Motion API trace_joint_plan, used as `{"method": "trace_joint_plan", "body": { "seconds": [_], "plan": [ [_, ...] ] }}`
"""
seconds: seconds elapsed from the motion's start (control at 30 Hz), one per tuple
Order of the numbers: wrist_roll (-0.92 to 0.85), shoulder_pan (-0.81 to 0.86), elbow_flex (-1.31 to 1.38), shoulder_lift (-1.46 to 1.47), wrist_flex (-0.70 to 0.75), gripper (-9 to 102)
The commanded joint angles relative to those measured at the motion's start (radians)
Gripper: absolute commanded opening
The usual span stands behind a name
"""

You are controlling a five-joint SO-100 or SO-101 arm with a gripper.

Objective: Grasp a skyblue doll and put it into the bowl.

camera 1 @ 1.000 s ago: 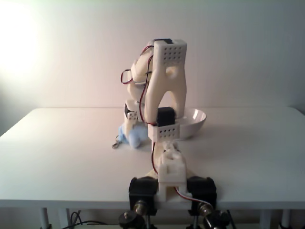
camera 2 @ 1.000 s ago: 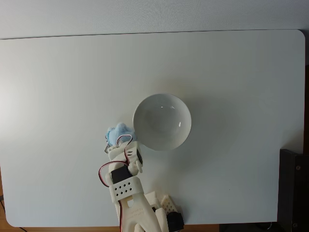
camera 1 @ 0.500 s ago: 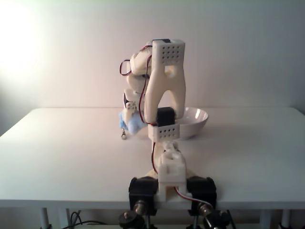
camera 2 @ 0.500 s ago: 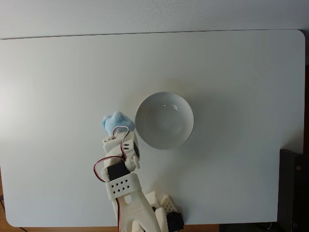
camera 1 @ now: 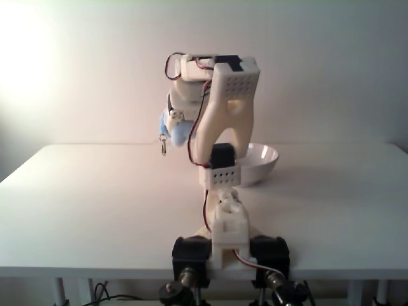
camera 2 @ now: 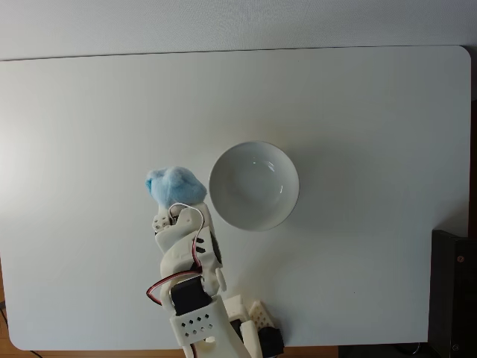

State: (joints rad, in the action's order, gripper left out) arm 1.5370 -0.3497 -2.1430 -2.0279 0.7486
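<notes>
My gripper is shut on the skyblue doll and holds it well above the table. In a fixed view from the front the pale blue plush hangs well below the top of the arm, with its small metal keyring dangling below. The glossy white bowl rests on the table, to the right of the doll in both fixed views, partly hidden by the arm from the front. Nothing lies inside the bowl.
The white table spreads wide around the bowl. The arm's base is clamped at the near edge. A dark object stands beyond the table's right edge.
The gripper has risen with the doll, which left the table beside the bowl and now hangs high. The bowl shifted slightly to the right early on and has stayed put since.
</notes>
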Motion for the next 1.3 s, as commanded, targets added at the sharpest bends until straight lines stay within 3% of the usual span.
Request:
{"method": "trace_joint_plan", "body": {
  "seconds": [0.0, 0.27, 0.87, 1.27],
  "plan": [
    [0.000, 0.012, 0.031, -0.097, 0.002, 0],
    [0.000, 0.087, 0.029, -0.193, 0.006, 0],
    [0.002, 0.472, 0.028, -0.193, 0.006, 0],
    [0.000, 0.489, -0.067, -0.192, -0.006, 0]
  ]
}}
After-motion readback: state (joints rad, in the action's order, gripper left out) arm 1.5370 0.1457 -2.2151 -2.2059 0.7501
